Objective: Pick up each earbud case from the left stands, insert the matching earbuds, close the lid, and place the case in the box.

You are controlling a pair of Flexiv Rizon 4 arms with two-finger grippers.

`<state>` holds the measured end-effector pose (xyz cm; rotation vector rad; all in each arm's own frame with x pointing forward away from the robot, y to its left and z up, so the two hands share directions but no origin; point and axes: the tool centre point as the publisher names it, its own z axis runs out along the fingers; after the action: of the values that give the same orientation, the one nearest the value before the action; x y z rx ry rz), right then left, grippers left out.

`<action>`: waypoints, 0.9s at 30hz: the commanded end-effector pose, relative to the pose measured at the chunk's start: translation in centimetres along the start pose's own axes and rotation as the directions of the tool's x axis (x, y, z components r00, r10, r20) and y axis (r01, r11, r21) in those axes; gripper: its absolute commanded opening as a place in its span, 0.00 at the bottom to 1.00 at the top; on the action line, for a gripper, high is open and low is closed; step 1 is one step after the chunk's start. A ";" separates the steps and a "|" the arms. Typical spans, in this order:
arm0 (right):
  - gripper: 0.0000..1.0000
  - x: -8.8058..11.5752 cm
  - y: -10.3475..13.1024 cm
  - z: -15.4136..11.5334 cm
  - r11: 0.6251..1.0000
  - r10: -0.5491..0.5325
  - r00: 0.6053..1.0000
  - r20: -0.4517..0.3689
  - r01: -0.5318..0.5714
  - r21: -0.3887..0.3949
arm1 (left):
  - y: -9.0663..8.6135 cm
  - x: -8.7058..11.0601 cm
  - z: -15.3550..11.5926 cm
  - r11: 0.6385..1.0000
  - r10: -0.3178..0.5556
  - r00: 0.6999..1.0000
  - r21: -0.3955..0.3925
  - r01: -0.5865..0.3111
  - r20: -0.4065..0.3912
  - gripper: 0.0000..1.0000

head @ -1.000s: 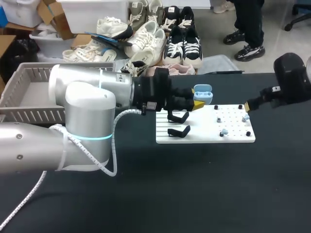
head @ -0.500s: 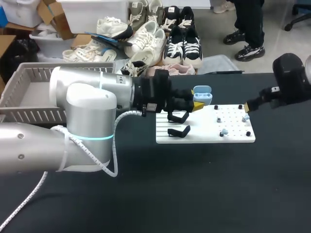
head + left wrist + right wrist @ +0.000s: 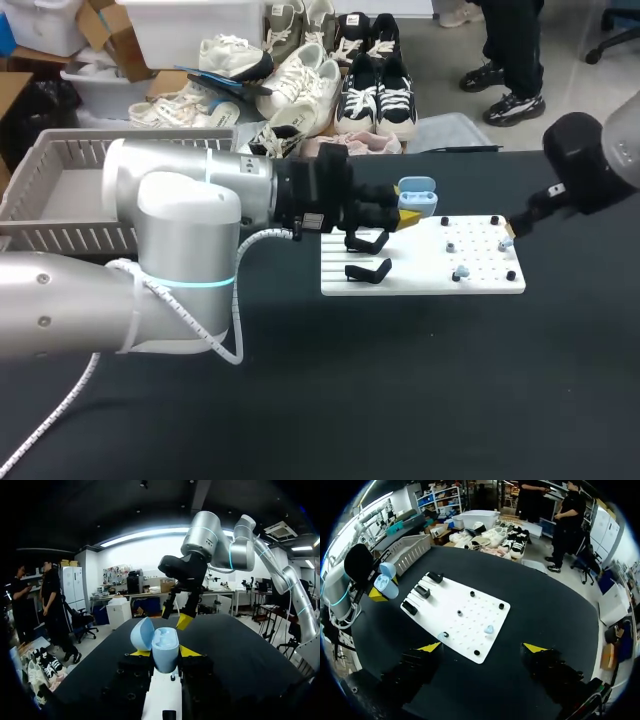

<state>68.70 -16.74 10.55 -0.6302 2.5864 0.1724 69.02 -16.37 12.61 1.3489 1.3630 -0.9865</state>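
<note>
The left fingers (image 3: 141,653) pinch the open earbud case (image 3: 164,649), upright above the stands (image 3: 368,255). The right fingers (image 3: 431,647), spread, hang nearer the 2 earbuds (image 3: 489,629), which seem just ahead of them on the white board (image 3: 445,600).

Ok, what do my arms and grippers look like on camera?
Left arm and right arm: rounded silver-grey links, each with a glowing cyan ring. A white coiled cable runs along the left one. Left gripper and right gripper are black with bright yellow fingertips.
</note>
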 end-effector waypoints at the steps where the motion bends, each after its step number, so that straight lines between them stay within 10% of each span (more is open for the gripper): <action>1: 1.00 0.0 -0.1 0.8 0.998 -0.019 1.000 -0.023 0.020 0.063 | -0.1 0.0 0.0 1.000 0.001 1.000 -0.006 -0.001 0.001 0.00; 11: 1.00 1.1 -1.1 3.6 0.984 -0.086 0.988 -0.125 0.104 0.147 | -0.1 0.0 0.0 1.000 0.001 1.000 -0.006 -0.001 0.001 0.00; 27: 1.00 1.5 -1.5 5.6 1.000 0.009 0.997 -0.082 -0.007 0.025 | -0.1 0.0 0.0 1.000 0.001 1.000 -0.006 -0.001 0.001 0.00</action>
<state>70.37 -17.32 4.82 -0.6275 2.6623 0.0901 69.02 -16.40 12.60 1.3485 1.3637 -0.9857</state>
